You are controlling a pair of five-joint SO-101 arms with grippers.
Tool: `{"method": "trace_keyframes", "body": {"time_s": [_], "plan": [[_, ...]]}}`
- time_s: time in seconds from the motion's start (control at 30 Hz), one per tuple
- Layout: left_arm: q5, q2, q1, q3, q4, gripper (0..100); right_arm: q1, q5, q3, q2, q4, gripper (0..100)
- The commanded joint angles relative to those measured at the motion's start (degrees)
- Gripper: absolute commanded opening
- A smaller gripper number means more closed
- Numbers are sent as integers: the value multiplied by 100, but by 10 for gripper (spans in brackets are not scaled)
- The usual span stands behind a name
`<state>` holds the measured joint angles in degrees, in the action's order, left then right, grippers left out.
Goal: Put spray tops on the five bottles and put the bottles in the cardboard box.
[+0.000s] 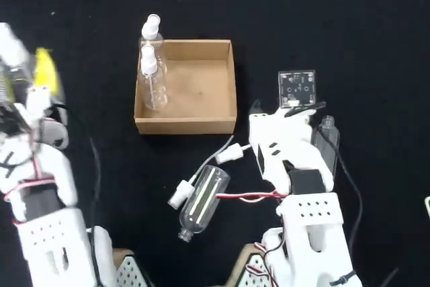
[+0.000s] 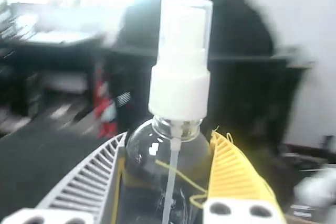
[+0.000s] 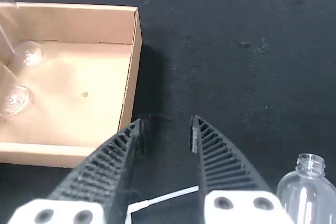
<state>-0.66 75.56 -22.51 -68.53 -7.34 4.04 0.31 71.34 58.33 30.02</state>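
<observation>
My left gripper is shut on a clear bottle that carries a white spray top; it is held up off the table at the far left. The cardboard box holds two capped bottles along its left wall. My right gripper stands open and holds nothing, low over the black table just off the box's near right corner. A capless bottle lies in front of the box, with two loose spray tops beside it. Another open bottle lies next to the right arm.
A small black square board is mounted on the right gripper. Red and white cables run from the right arm toward the lying bottle. The box's right half is bare.
</observation>
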Motion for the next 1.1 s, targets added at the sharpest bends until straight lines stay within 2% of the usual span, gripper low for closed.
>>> {"method": "trace_keyframes", "body": {"time_s": [0.0, 0.37, 0.53, 0.77, 1.07], "plan": [[-53, 545, 813, 286, -580, 30, 88, -53, -66, 66, -158, 138], [-9, 554, 2563, 1051, -1565, 30, 88, -44, -66, 66, -167, 138], [-9, 545, 3169, 1138, -1556, 30, 44, -18, -13, 31, -492, 138], [-9, -387, 3732, 1156, -668, 30, 0, -9, -13, 31, -501, 138], [-44, -1987, 4505, 1121, 1143, 30, -844, -9, -22, 57, -765, 138]]}}
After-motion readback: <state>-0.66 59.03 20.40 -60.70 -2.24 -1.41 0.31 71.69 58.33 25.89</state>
